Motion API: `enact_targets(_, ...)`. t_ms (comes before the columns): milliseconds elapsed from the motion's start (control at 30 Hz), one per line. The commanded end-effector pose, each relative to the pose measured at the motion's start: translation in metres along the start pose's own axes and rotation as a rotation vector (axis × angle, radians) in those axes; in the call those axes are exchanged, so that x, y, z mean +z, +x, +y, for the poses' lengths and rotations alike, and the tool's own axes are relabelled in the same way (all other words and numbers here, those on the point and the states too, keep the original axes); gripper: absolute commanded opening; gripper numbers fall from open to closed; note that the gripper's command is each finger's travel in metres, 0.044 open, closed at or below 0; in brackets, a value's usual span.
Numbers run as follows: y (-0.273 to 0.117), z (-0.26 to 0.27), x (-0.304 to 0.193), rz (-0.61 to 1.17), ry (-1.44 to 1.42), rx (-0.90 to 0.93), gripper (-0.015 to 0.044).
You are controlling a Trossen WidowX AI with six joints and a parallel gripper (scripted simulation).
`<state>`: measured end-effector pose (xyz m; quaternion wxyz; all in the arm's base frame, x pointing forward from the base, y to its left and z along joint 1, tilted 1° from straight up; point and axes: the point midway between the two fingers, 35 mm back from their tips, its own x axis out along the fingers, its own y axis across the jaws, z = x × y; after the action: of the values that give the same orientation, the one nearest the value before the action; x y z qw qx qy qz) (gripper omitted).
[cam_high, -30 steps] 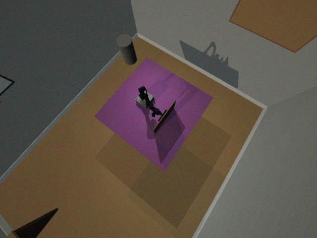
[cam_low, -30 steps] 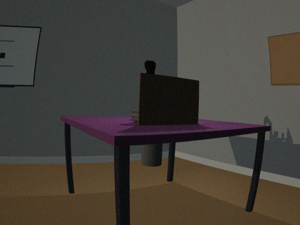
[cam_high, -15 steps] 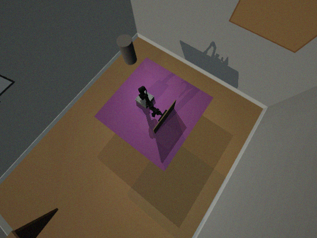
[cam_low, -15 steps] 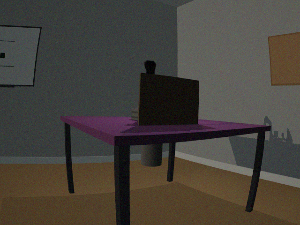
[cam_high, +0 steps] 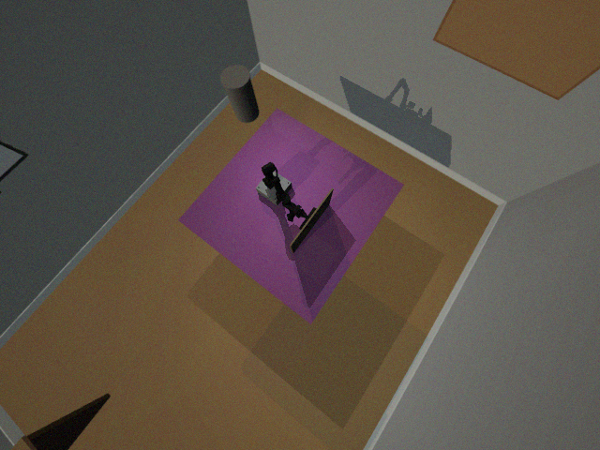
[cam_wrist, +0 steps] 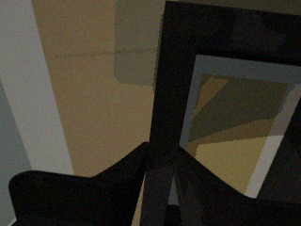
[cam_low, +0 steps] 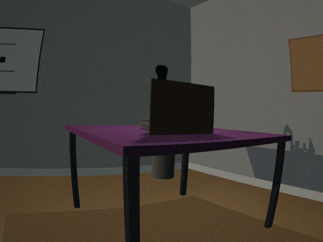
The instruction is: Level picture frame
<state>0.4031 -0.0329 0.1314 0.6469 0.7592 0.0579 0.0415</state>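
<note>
The picture frame has a dark border and a pale inner mat around a picture in brown and yellow. It fills the right of the wrist view, its top bar sloping slightly down to the right. My gripper is shut on the frame's left side bar, with one finger on each side of it. The upright panel stands on the table and hides the frame in the exterior view. The screw and notched strip are hidden. I cannot tell whether the frame is level.
The panel stands on a purple table. The arm's pale base is on the side facing the gripper. A grey cylinder stands on the floor beyond the table. A tan surface lies left of the frame in the wrist view.
</note>
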Motion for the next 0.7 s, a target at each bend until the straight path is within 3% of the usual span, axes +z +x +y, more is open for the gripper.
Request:
enact_targets(0,0.0006,0.0056,0.0003,0.001,-0.002,0.015,0.0000)
enact_targets(667,0.0005,0.0080,0.0003,0.001,-0.002,0.015,0.0000)
